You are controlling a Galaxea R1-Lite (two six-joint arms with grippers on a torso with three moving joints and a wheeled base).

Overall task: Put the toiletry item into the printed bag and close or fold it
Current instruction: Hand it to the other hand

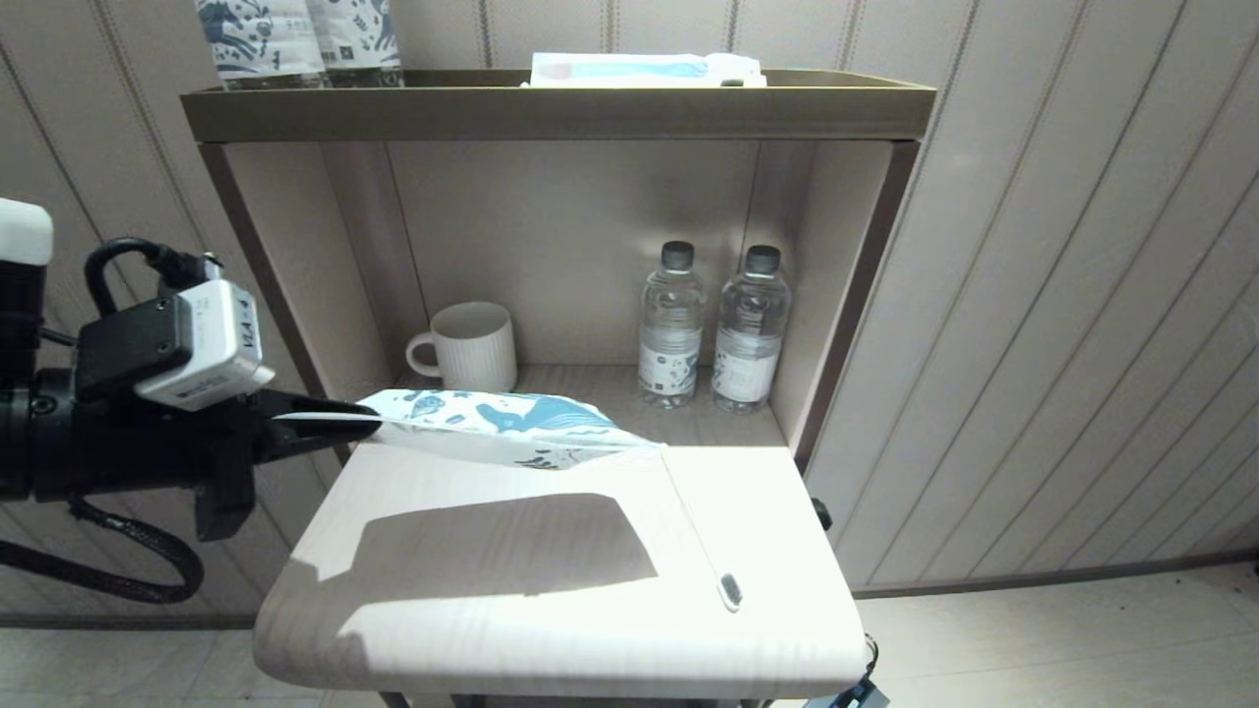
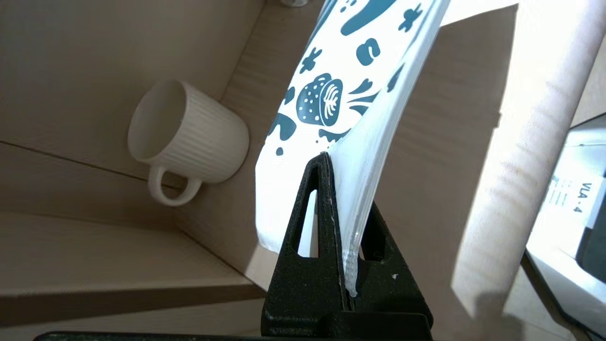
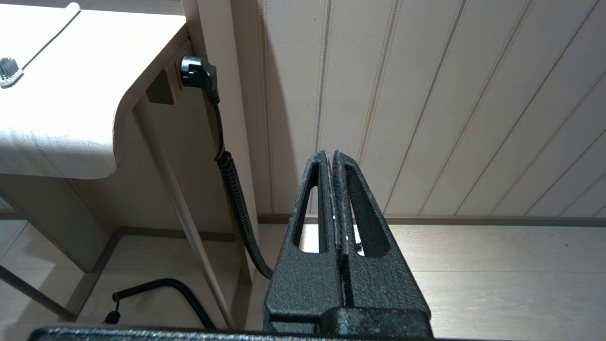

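The printed bag (image 1: 502,423) is held off the table (image 1: 492,629), stretched flat from left to right over its back half. My left gripper (image 1: 369,421) is shut on the bag's plain left end. In the left wrist view the bag (image 2: 331,94) runs up out of that gripper (image 2: 338,189), teal prints showing. The toiletry item (image 1: 693,521) lies on the table's right side, dark head (image 1: 730,590) toward the front. Its thin end meets the bag's right tip; I cannot tell whether it is inside. My right gripper (image 3: 333,154) hangs shut and empty below the table's right edge.
A white ribbed mug (image 1: 472,346) and two water bottles (image 1: 672,324) (image 1: 751,329) stand in the open shelf behind the table. Patterned bottles (image 1: 295,39) and a flat packet (image 1: 644,69) sit on the top shelf. A black cable (image 3: 232,189) hangs beside the table leg.
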